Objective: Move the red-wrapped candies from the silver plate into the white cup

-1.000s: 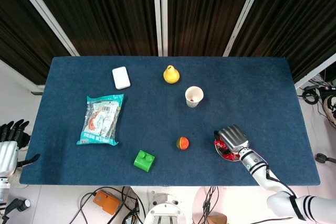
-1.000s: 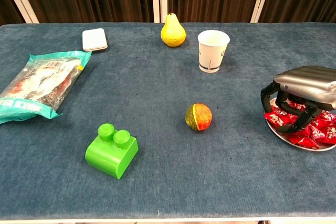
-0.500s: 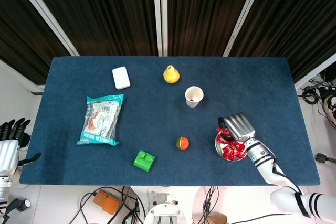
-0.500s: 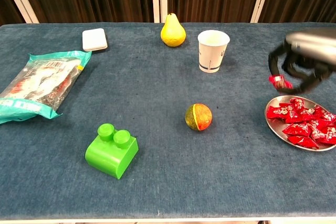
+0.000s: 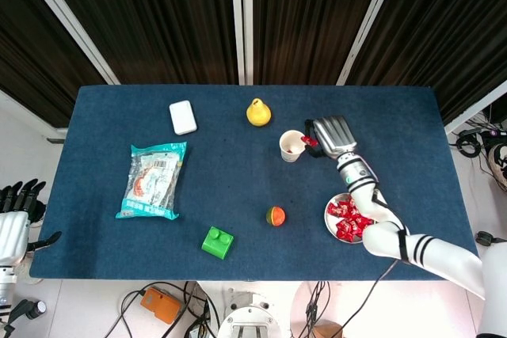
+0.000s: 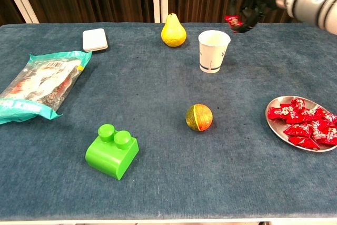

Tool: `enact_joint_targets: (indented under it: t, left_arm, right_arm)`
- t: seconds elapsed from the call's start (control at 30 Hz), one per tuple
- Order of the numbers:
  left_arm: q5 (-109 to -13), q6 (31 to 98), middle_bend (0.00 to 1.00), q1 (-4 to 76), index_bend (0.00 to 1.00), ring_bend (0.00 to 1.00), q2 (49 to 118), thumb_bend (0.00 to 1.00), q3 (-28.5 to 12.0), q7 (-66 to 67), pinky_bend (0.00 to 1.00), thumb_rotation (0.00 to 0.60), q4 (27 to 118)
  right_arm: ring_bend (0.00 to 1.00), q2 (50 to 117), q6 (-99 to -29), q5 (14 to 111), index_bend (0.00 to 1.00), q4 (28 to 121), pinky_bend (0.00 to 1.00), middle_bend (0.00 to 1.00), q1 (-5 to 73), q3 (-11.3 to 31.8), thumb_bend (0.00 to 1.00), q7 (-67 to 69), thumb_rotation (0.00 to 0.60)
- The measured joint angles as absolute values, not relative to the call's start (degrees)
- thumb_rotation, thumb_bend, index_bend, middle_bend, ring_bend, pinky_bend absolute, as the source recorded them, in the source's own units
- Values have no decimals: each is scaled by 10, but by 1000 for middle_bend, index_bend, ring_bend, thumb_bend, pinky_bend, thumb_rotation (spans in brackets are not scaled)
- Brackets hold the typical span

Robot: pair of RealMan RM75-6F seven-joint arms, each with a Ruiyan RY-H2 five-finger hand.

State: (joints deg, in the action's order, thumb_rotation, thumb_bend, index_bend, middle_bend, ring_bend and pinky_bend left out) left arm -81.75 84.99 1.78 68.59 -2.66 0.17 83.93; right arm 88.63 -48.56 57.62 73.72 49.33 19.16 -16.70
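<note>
Item one: white cup (image 6: 213,51), paper, with a blue band and small print near its base. I saw it standing upright on the table, mouth open, with something red inside visible from the head view (image 5: 292,146).

Item two: silver plate (image 6: 279,128), shallow, round, metal. It lay flat, well apart from the cup, nearer my side and further right. I noted a loose heap of red-wrapped candies (image 6: 301,126) on it, wrappers crinkled with white print, overlapping one another.

Item three: single red-wrapped candy (image 6: 233,21), pinched in my right hand (image 6: 247,3), held in the air just beside and above the cup's rim.
</note>
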Motion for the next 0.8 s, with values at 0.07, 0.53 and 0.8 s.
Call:
enact_joint_targets:
  t: [0.07,0.53,0.8]
  left_arm:
    - [-816,851,64,17,97,0,685,0,-27,2,0,600,840]
    - [-815,849,64,15,82,0,687,0,-27,-1,0,600,835]
    - [-818,847,64,19,82,0,693,0,-28,-5,0,600,829]
  right_arm:
    - [1000,905,-474,563,587,711,1000,897,510,197,567,-169,600]
    - [1000,921,-478,572,406,688,1000,897,525,187,567,-154,600]
    - [1000,814,-553,656,472,824,1000,897,437,126,227,-129,600]
